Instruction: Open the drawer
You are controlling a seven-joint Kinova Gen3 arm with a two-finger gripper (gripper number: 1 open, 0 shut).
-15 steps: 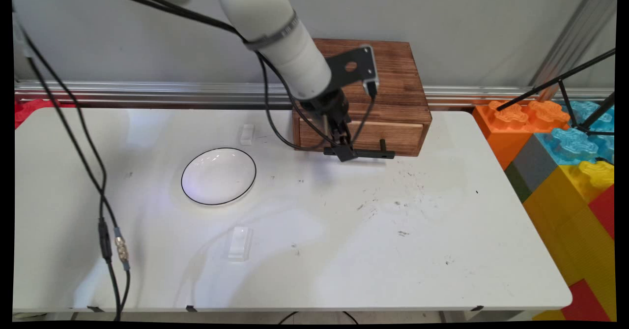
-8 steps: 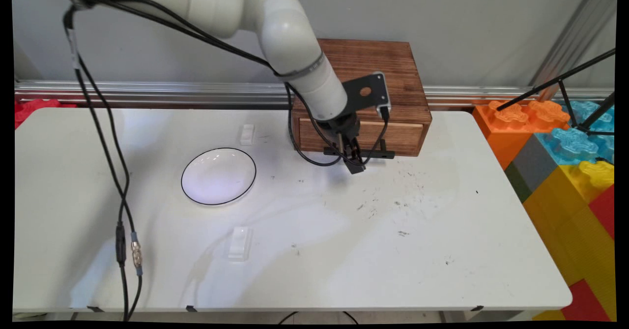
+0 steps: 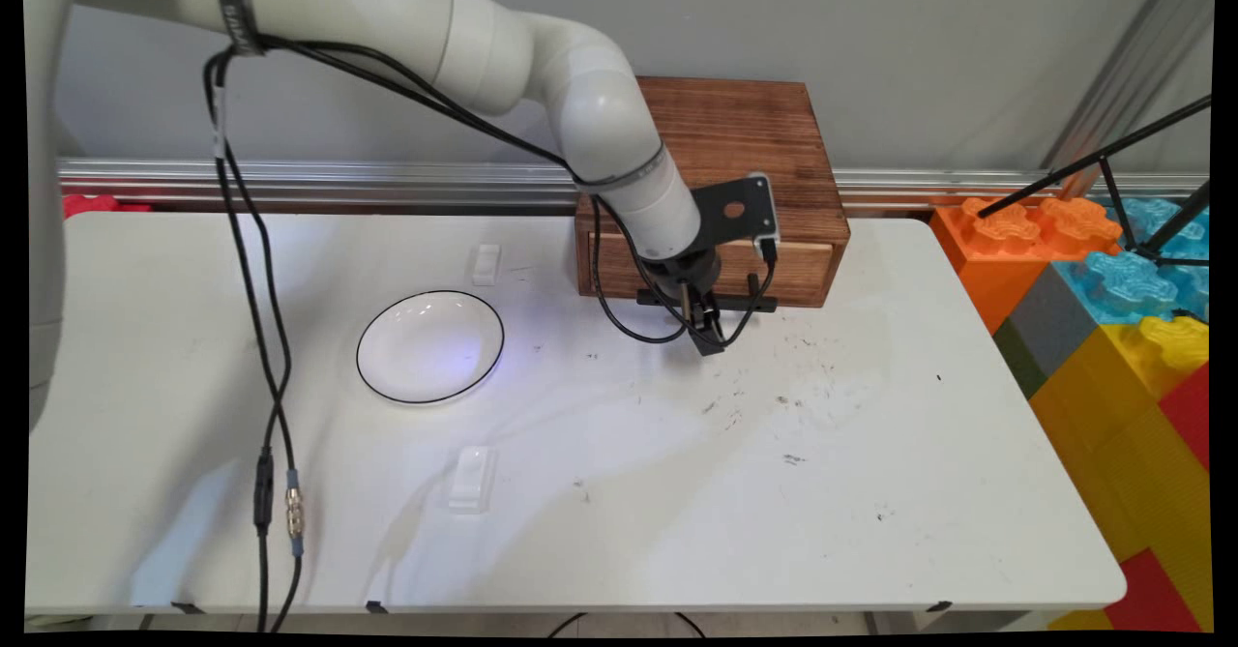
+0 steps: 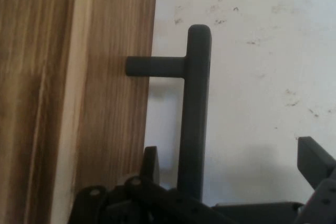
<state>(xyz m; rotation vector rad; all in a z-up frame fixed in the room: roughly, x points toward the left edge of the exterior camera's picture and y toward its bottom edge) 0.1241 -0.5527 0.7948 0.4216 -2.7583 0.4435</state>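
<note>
The jaws of the gripper (image 4: 231, 174) are held wide open around the black handle (image 4: 193, 114) of the wooden drawer box (image 3: 740, 159) – nothing is gripped. The bar could be bumped if the jaws are tilted.

No text, label, brand, number or sign can be read on anything in these two views.

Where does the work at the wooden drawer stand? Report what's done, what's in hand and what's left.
Done: the gripper is placed at the black handle, with the bar between its open fingers. In hand: the grasp, not yet closed, since both fingers stand clear of the bar. Left: any pulling, it seems. The drawer sits flush in the wooden box, shut.
</note>
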